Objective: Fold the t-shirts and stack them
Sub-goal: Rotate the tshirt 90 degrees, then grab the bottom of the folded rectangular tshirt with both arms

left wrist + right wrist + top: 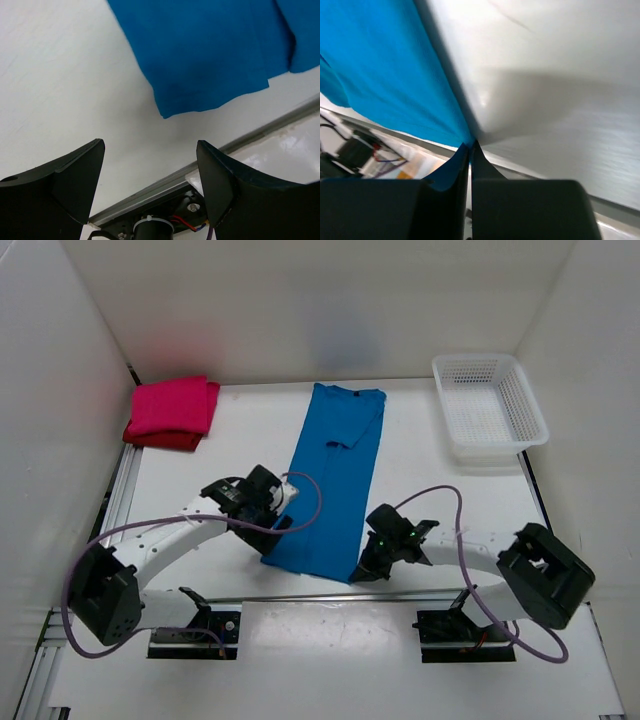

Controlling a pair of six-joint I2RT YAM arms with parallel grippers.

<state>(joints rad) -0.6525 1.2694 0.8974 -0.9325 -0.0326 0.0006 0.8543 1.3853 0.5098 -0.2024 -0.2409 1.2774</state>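
Between tips of clenched right pincer (470,150) we see corner of one blue t-shirt (335,475), grasped. Near other hem corner, left pincer (150,145) released, not touching. Beyond it, two folded: magenta t-shirt (172,405) atop dark red t-shirt (160,438). One basket (480,448) beyond right pincer.

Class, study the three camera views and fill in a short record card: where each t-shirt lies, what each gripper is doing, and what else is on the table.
Blue t-shirt: folded into a long strip, flat mid-table
Pink t-shirt: folded, far left corner, on top of the dark red t-shirt
Right gripper: shut on the blue t-shirt's near right corner
Left gripper: open, by its near left corner, not touching
Basket: white mesh, far right
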